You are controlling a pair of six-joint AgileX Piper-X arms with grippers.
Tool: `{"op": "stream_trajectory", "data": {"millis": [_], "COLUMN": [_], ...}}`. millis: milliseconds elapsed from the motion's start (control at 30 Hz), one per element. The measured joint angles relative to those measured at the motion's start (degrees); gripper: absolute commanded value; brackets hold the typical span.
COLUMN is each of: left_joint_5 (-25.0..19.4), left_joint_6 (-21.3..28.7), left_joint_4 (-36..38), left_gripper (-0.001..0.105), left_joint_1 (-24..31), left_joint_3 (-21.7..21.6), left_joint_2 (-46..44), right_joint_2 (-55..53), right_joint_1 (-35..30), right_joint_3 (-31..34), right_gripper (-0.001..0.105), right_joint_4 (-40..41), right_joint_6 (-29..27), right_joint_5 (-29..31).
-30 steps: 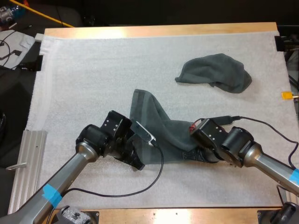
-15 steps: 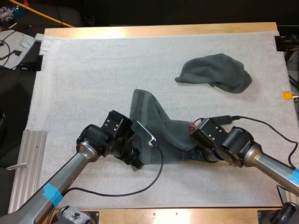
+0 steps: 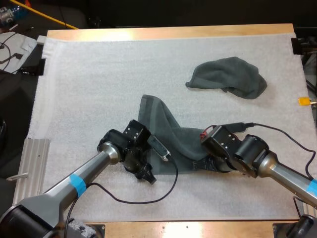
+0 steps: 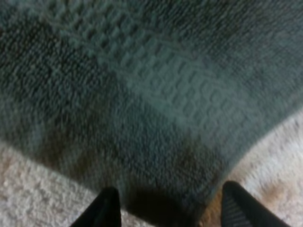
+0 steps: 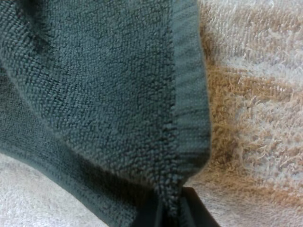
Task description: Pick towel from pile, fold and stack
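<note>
Compared with the earlier frames, our left arm is sitting farther toward the right, so our left tool (image 3: 147, 174) is lying closer against the near left edge of the dark grey-green terry-cloth towel (image 3: 166, 131). Our right arm and both cloths are keeping their places.

In the left wrist view, the left tool's two black fingers (image 4: 106, 210) are standing spread apart, one on either side of a corner of this towel. They are not pressing on the cloth.

In the right wrist view, our right tool (image 5: 170, 217) is pinching the towel's hemmed edge, with its fingers closing on the fabric from both sides.

The towel is lying partly flattened on the near middle of the white fleecy mat (image 3: 99, 74). Its wider part is stretching between the two tools, and a narrower strip is running away toward the far side.

Well apart from it, toward the far right of the mat, a second crumpled grey-green towel (image 3: 228, 77) is resting in a loose heap. The mat is covering the pale wooden surface (image 3: 163, 33), whose far border is showing beyond it.
</note>
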Motion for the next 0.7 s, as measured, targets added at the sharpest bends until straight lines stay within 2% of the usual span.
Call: {"op": "stream_trajectory", "data": {"millis": [233,300,467,700], "left_joint_5": [0.0,0.0,0.0,0.26], "left_joint_6": [-0.11,-0.11,-0.11,-0.63], "left_joint_4": [-1.13,-1.24,-1.36,-0.79], "left_gripper": [0.043,0.034,0.002,0.0], "left_joint_1": [0.0,-0.09,-0.07,-0.07], "left_joint_3": [0.0,0.0,0.0,0.0], "left_joint_2": [2.47,2.91,3.75,3.72], "right_joint_2": [0.0,0.0,0.0,0.0], "right_joint_1": [0.0,0.0,0.0,0.0], "right_joint_3": [0.0,0.0,0.0,0.0], "right_gripper": [0.0,0.0,0.0,0.0], "right_joint_4": [-0.1,-0.1,-0.3,-0.6], "right_joint_6": [0.34,0.44,0.43,0.49], "right_joint_5": [0.0,0.0,0.0,0.0]}}
